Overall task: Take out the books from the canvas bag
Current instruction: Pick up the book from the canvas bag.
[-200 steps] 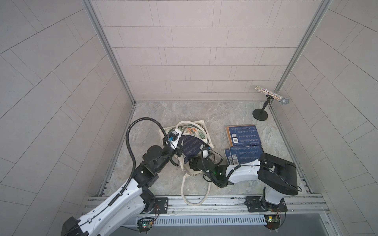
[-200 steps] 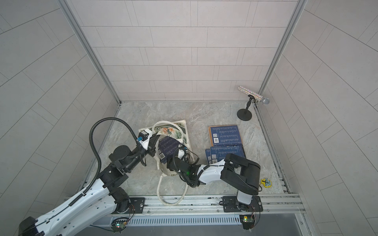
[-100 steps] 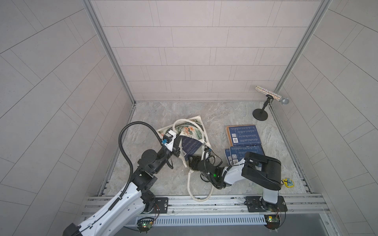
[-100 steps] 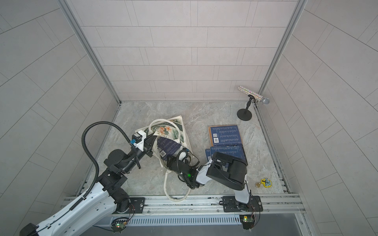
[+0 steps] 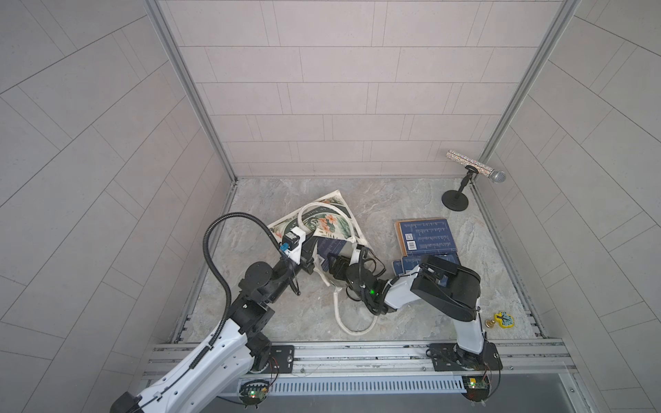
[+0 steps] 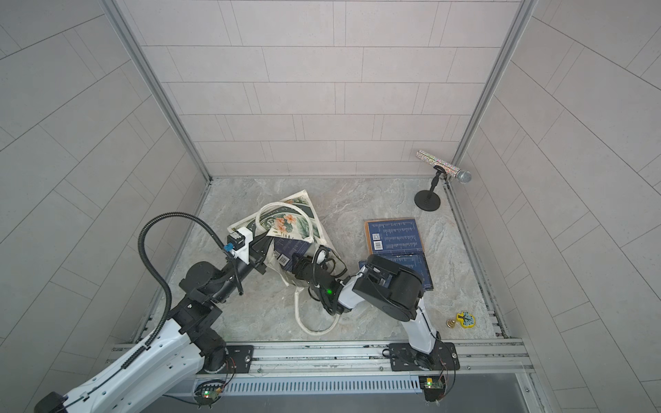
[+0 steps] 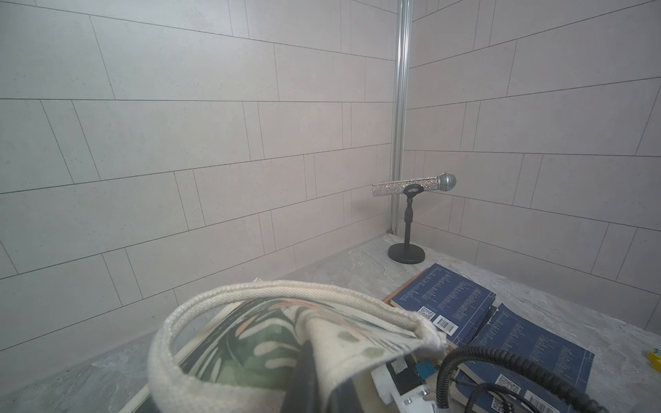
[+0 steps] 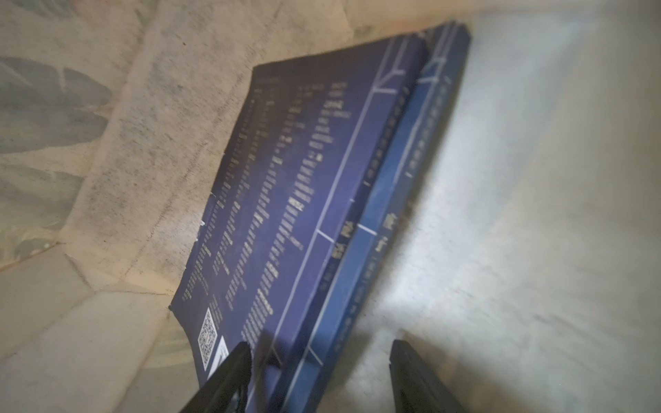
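The cream canvas bag [image 5: 329, 221] [image 6: 286, 223] with a green leafy print lies left of centre, its mouth towards the front. My left gripper [image 5: 310, 250] [image 7: 314, 379] is shut on the cloth at the bag's [image 7: 250, 332] rim and holds it up. Two navy books [image 8: 293, 200] lie stacked inside on the bag's cream lining. They show at the mouth in both top views [image 5: 332, 246] [image 6: 288, 248]. My right gripper [image 5: 331, 261] [image 8: 320, 345] reaches into the mouth. It is open, one finger over the top cover and the other beside the spines.
More navy books [image 5: 425, 236] [image 6: 393, 234] [image 7: 443, 300] lie on the marble table to the right, partly hidden by my right arm. A glittery microphone on a stand [image 5: 472, 168] fills the back right corner. A small yellow toy [image 5: 504, 319] lies front right. One bag handle [image 5: 354, 321] loops forward.
The left gripper has drawn the bag's rim back and to the left. The right arm has folded in, and its gripper has gone further into the bag's mouth.
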Motion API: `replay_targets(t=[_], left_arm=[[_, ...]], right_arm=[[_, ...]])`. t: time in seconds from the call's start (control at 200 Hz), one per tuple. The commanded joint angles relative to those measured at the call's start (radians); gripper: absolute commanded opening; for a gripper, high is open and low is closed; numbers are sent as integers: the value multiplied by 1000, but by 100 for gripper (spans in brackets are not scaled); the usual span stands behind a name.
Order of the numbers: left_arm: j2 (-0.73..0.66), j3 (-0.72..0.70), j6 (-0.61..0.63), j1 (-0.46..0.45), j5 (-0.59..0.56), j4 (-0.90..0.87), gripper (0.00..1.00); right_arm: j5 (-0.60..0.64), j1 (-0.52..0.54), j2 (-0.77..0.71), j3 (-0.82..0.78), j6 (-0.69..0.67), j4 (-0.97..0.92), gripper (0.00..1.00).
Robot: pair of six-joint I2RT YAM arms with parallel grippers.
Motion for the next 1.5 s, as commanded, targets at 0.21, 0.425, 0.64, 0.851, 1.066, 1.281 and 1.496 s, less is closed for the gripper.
replay_targets(t=[0.21,0.425,0.64,0.851,1.066,1.281,1.496], left_arm=[[-10,46,1,2,50,169,0],[-2,56,24,0,23,124,0],[42,94,32,-2,-70,38,0],[106,141,45,-1,-122,-62,0],[136,160,42,-3,-129,-97,0],[139,164,47,-6,-128,-102,0],[136,161,48,-8,-126,-104,0]], right_arm=[[-56,-22,21,67,-82,63,67],[-29,-12,-69,19,-94,-28,33],[5,48,-225,-9,-185,-249,40],[22,88,-335,-9,-201,-486,29],[26,91,-387,-41,-138,-563,37],[30,85,-393,-65,-100,-589,49],[-63,26,-330,-115,14,-455,53]])
